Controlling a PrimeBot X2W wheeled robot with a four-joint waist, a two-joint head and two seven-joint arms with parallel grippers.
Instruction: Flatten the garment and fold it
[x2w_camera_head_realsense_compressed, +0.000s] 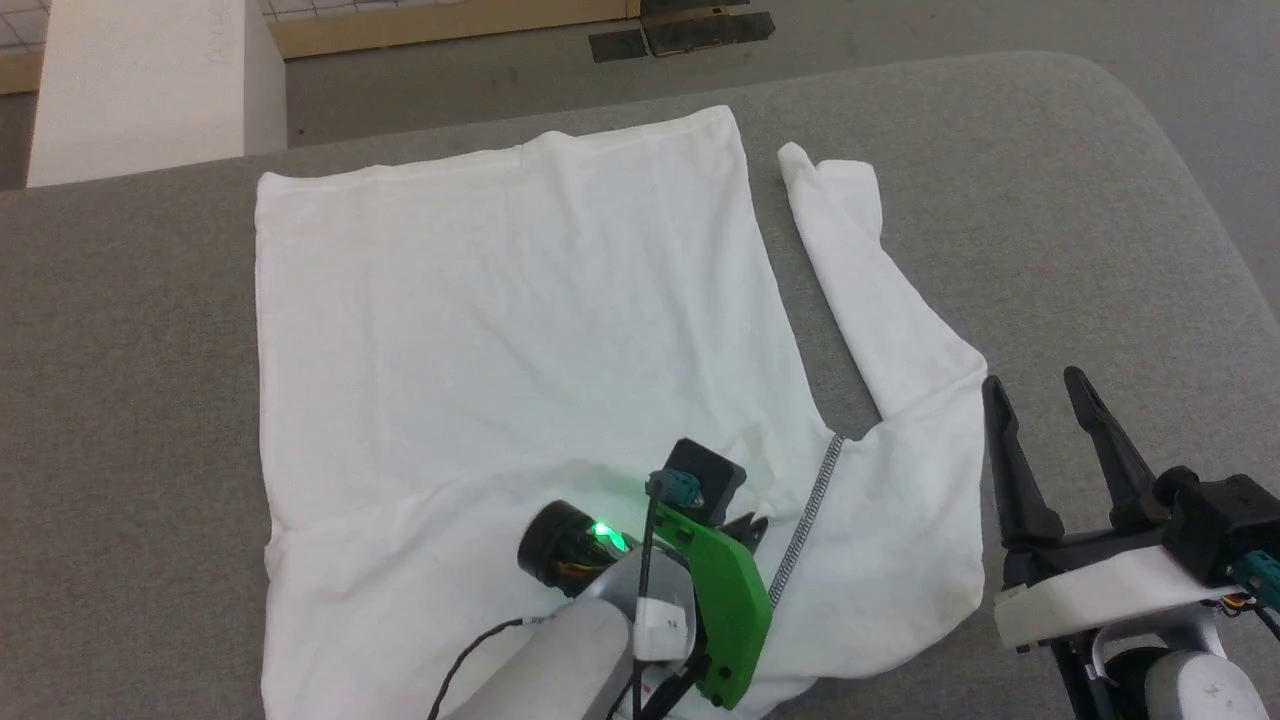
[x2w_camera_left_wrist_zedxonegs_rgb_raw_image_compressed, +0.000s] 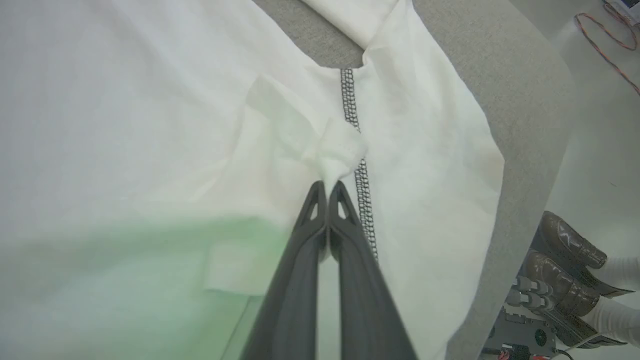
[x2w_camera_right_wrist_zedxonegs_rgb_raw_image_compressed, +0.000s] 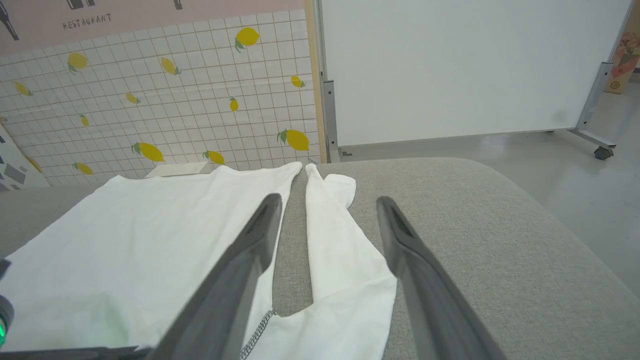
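The garment (x2w_camera_head_realsense_compressed: 500, 330), a large white shirt, lies spread on the grey padded surface (x2w_camera_head_realsense_compressed: 1100, 200). One long sleeve (x2w_camera_head_realsense_compressed: 860, 270) stretches away along its right side. My left gripper (x2w_camera_left_wrist_zedxonegs_rgb_raw_image_compressed: 327, 185) is shut on a small bunched pinch of the cloth just beside a dark stitched seam (x2w_camera_left_wrist_zedxonegs_rgb_raw_image_compressed: 350, 100); in the head view it (x2w_camera_head_realsense_compressed: 750, 525) sits over the garment's near part, its fingers mostly hidden by the green wrist mount. My right gripper (x2w_camera_head_realsense_compressed: 1032, 382) stands open with nothing in it, just off the garment's right edge, its fingers pointing along the sleeve (x2w_camera_right_wrist_zedxonegs_rgb_raw_image_compressed: 335, 235).
A white block (x2w_camera_head_realsense_compressed: 140, 80) stands beyond the surface's far left. The surface's rounded edge drops to the floor on the right, where a person's brown shoes (x2w_camera_left_wrist_zedxonegs_rgb_raw_image_compressed: 565, 260) stand. A white panel on wheels (x2w_camera_right_wrist_zedxonegs_rgb_raw_image_compressed: 465, 70) and a lemon-patterned wall are behind.
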